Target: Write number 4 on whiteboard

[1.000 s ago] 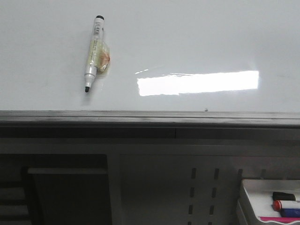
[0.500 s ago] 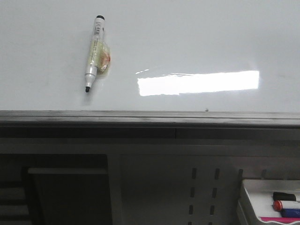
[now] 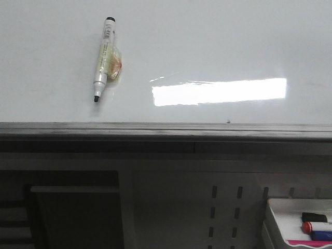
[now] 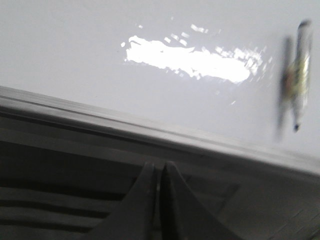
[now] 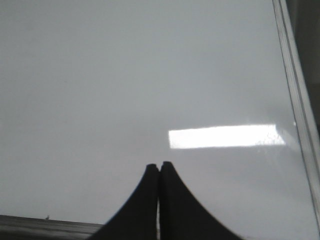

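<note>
Large glossy white whiteboard [image 3: 218,46] w/ grey metal edge lies flat, bright rectangular light patch reflected on it. No drawn 4 visible on it. White-barrelled black-capped marker [image 3: 102,58] w/ yellowish tape lump lies on the board, left of the light patch, tip toward the metal edge. White tray [image 3: 290,218] w/ red, blue & black markers sits below the edge, right side, beside grey perforated panel [image 3: 225,207]. Left pincer [image 4: 159,172] closed, empty, just off the board's edge. Right pincer [image 5: 159,170] closed, empty, over the board.
</note>
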Robot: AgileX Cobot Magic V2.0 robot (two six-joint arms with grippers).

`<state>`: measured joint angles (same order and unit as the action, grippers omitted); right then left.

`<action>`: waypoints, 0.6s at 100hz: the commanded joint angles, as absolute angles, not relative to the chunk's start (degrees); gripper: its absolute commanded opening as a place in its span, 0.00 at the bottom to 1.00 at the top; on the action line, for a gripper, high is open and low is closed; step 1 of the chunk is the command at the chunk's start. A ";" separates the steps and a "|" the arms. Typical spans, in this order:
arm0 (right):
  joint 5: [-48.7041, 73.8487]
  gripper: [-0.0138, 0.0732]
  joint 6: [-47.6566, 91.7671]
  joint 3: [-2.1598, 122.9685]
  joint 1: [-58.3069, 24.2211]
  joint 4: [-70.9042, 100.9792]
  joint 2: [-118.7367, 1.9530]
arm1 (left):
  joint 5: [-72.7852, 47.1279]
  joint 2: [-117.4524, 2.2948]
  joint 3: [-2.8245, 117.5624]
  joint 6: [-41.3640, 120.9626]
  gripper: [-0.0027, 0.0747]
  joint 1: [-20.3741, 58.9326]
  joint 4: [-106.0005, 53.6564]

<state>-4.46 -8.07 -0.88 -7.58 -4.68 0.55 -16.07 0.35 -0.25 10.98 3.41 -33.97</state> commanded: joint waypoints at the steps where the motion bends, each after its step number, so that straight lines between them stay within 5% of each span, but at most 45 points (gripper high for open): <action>1: -7.47 0.08 -7.91 -1.78 -7.26 2.11 1.48 | -7.13 1.71 -2.24 11.14 0.01 3.30 -44.65; 24: -7.04 0.08 -7.91 1.02 -7.26 7.39 1.48 | -4.11 1.71 -2.02 11.14 0.01 3.30 -59.00; 51: 8.57 0.09 -7.91 15.62 -7.26 6.56 -2.14 | -14.28 -4.02 9.59 23.73 0.01 3.30 -47.41; 60: 14.49 0.15 -5.86 19.87 -7.26 5.95 -5.88 | -18.29 -10.80 15.68 27.82 0.11 3.30 -42.97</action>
